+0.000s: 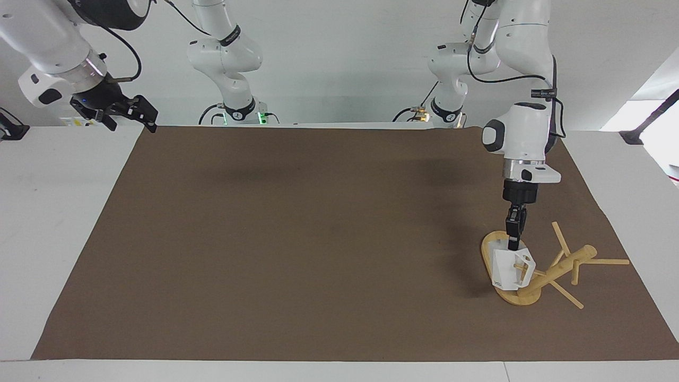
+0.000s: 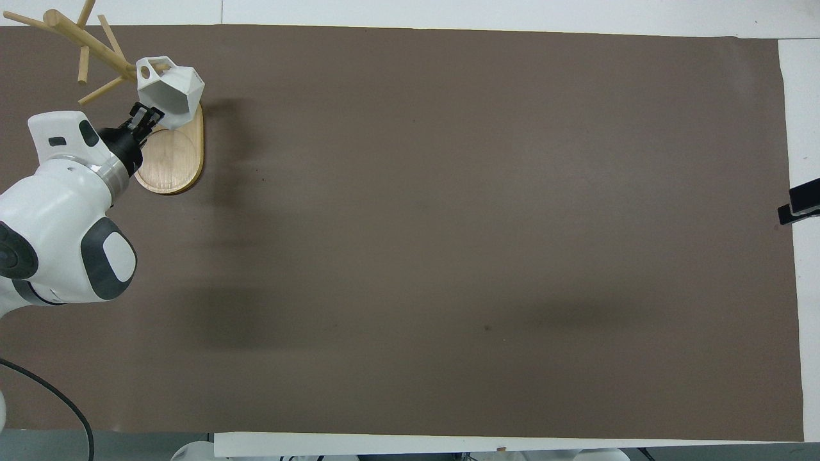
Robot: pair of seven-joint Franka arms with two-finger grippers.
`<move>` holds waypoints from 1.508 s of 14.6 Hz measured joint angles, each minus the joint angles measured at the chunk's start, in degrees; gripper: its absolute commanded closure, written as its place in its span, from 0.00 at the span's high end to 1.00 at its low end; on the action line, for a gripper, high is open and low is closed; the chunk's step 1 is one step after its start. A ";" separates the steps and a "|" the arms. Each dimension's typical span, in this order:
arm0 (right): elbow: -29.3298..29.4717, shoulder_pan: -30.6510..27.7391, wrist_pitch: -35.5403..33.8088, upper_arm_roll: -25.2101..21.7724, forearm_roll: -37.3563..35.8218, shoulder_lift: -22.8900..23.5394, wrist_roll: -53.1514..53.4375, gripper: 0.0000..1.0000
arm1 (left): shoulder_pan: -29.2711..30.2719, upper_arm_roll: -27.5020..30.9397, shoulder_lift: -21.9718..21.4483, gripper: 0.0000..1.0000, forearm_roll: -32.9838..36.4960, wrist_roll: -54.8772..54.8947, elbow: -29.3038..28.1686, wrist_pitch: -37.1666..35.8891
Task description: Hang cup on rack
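left gripper (image 1: 513, 245) jaws clamped on cup (image 1: 510, 268) rim over rack (image 1: 551, 271); label unreadable

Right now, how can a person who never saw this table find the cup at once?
Find the brown mat and the bamboo rack at the left arm's end of it. Over the rack's oval base, the left pincer holds the cup: the only white, faceted thing among thin wooden pegs.

cup (image 1: 510, 267) over rack (image 1: 536, 268) base | rack at left arm's end
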 measured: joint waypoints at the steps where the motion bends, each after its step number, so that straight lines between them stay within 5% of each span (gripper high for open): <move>1: -0.18 0.00 0.16 0.10 0.00 0.01 0.00 1.00 | 0.19 0.00 0.00 0.00 0.00 0.00 0.11 -0.30; 4: -0.55 0.00 0.19 0.18 0.00 0.01 0.00 1.00 | 0.84 0.00 0.00 0.02 0.00 0.00 0.86 -2.22; 9: -0.64 0.00 0.19 0.23 0.00 0.01 0.00 1.00 | 1.74 0.00 -0.03 0.34 -0.02 -0.05 2.62 -7.95; 19: -0.66 0.01 0.19 0.28 0.00 0.01 0.00 1.00 | 1.76 0.00 -0.40 0.36 -0.11 -0.17 3.67 -10.27; 22: -0.66 0.01 0.19 0.28 0.00 0.01 0.00 1.00 | 1.87 0.03 -3.38 0.44 -0.17 -0.19 4.27 -16.72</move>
